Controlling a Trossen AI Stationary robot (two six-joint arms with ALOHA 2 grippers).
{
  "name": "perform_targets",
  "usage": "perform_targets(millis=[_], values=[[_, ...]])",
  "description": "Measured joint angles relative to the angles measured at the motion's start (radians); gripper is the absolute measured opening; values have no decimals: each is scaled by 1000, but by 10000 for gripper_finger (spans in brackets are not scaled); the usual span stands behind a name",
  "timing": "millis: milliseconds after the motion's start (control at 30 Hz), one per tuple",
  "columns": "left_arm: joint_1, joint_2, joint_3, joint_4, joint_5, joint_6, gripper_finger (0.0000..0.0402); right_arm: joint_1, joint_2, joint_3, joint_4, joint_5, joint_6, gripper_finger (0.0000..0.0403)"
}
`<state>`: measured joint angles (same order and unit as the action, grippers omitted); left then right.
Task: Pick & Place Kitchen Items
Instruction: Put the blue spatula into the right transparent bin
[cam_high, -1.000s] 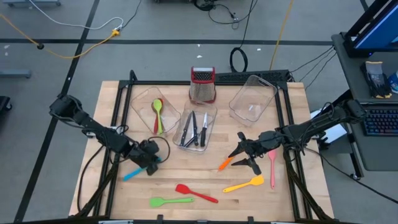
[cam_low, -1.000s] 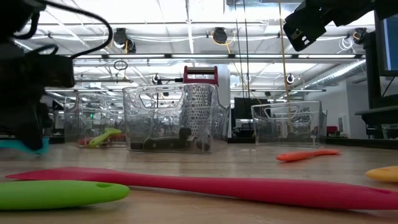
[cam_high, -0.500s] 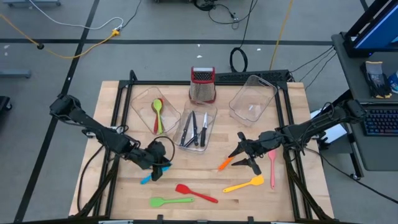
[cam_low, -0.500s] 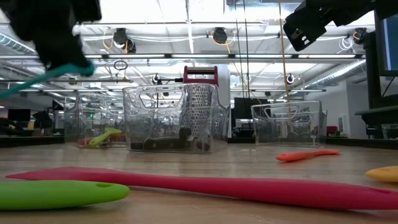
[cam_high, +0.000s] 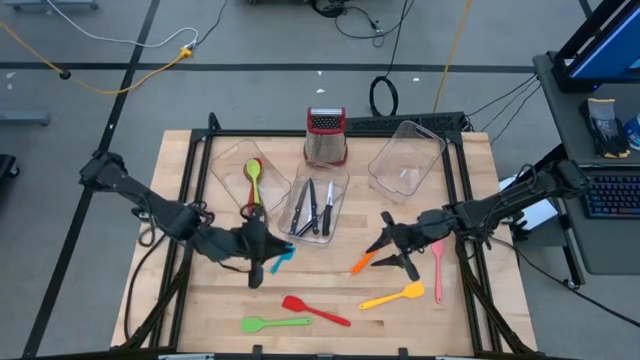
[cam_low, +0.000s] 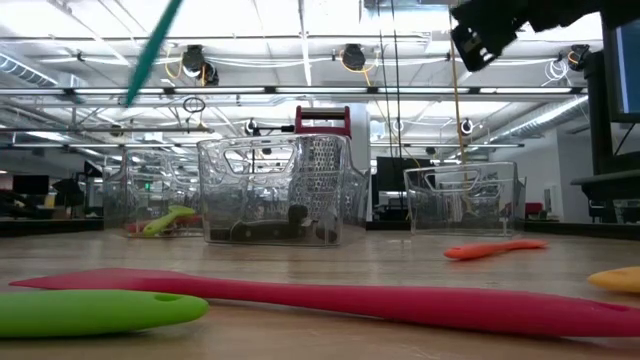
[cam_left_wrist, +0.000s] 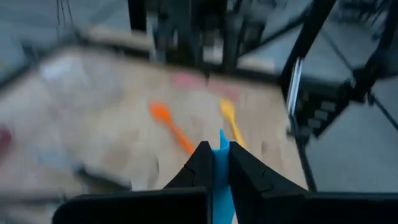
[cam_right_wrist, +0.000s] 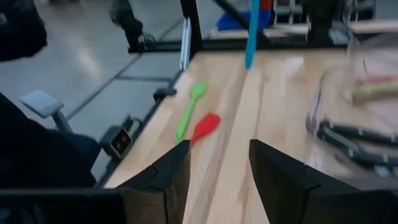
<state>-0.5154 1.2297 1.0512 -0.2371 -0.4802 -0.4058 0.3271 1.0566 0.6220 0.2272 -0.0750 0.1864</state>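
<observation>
Two dark, matte-black jointed robot arms with black two-finger grippers

From above, the slim black left arm (cam_high: 150, 205) and the matching black right arm (cam_high: 500, 208) are built of narrow tubular links joined by bulkier rounded joint housings, with thin black cables looping loosely beside the links. Each ends in a compact, blocky black gripper: the left gripper (cam_high: 262, 252) and the right gripper (cam_high: 386, 252), the latter with thin, pointed black fingers. Seen from the wrist cameras, the fingers (cam_left_wrist: 249, 174) of the left gripper are angular, faceted wedges of dull black plastic, while the right gripper's fingers (cam_right_wrist: 283, 168) show broad flat faces with bevelled edges above a plain black body.
</observation>
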Motion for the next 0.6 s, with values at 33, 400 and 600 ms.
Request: perform_targets(millis=[33,400,600], values=[[3,0,14,36,-9,43,15,0,5,0,26,-3,-7,155],[144,26,26,365,164,233,11,0,140,0,352,-4,-122,155],[234,92,26,494,319,244,10,0,217,0,477,-4,-161,155]])
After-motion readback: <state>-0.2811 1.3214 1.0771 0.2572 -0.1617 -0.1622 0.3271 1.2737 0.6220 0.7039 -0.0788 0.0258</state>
